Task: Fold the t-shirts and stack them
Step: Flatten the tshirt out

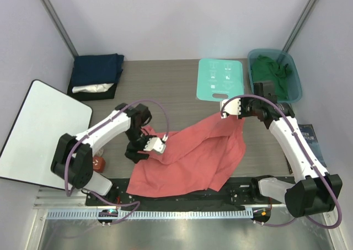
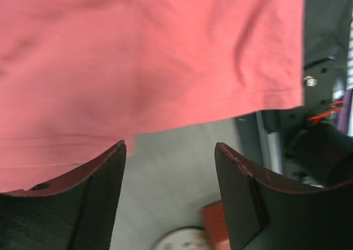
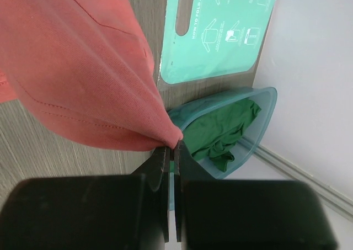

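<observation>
Coral-red shirt (image 1: 187, 159) lies spread and rumpled on the table (image 1: 165, 90), on the arms' side of the mint-green board (image 1: 220, 79). It is not flat. One corner is drawn up toward the board's near edge.

Right gripper (image 3: 172, 148) is clamped on that raised corner, with cloth pinched to a point between the closed fingers. Left gripper (image 2: 171, 150) is at the shirt's side farthest from the board. Its jaws stand apart with bare table between them, and the hem runs just past the tips without being held.

Progress, as judged:
- Far left of the board, at the table's back corner, is a folded pile with a navy shirt (image 1: 99, 68) on top and a white shirt (image 1: 91, 88) showing beneath. This part looks done.
- The coral-red shirt shows no fold yet and needs flattening first.
- A dark green shirt (image 1: 273, 73) sits bunched in the teal bin (image 1: 295, 84) just right of the board, untouched.

Edges and room:
- The shirt's hem farthest from the board reaches the dark strip at the table's near edge, so it could slip over.
- Bare table runs from the board leftward to the pile, giving room to spread.
- A white panel (image 1: 44, 128) borders the table far left of the board.
</observation>
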### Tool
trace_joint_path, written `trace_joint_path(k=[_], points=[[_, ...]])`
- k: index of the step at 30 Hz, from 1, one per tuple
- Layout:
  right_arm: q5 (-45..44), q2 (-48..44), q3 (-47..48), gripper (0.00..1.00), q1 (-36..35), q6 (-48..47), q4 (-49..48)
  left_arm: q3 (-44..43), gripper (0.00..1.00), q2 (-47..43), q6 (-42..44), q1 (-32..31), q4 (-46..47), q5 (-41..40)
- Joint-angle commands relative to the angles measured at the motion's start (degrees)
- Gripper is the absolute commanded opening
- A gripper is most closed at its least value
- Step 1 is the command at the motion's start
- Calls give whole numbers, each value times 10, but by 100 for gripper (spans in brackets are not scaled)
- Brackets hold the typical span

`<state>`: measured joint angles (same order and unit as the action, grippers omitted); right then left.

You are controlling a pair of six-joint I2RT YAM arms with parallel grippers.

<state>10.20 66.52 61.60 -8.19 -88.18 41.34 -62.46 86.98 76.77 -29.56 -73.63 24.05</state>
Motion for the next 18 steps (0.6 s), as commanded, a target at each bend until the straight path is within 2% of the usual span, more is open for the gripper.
trace_joint_path(k=[1, 9, 12, 18], points=[[-20, 5, 33, 1, -7, 16, -10, 97, 63, -79, -49, 11, 71, -36], [-41, 24, 53, 1, -30, 37, -31, 191, 49, -154, -93, 10, 236, -74], [-50, 29, 56, 1, -38, 38, -33, 193, 36, -180, -99, 11, 268, -76], [-57, 36, 63, 1, -39, 37, -35, 189, 36, -263, -87, 16, 255, -47]])
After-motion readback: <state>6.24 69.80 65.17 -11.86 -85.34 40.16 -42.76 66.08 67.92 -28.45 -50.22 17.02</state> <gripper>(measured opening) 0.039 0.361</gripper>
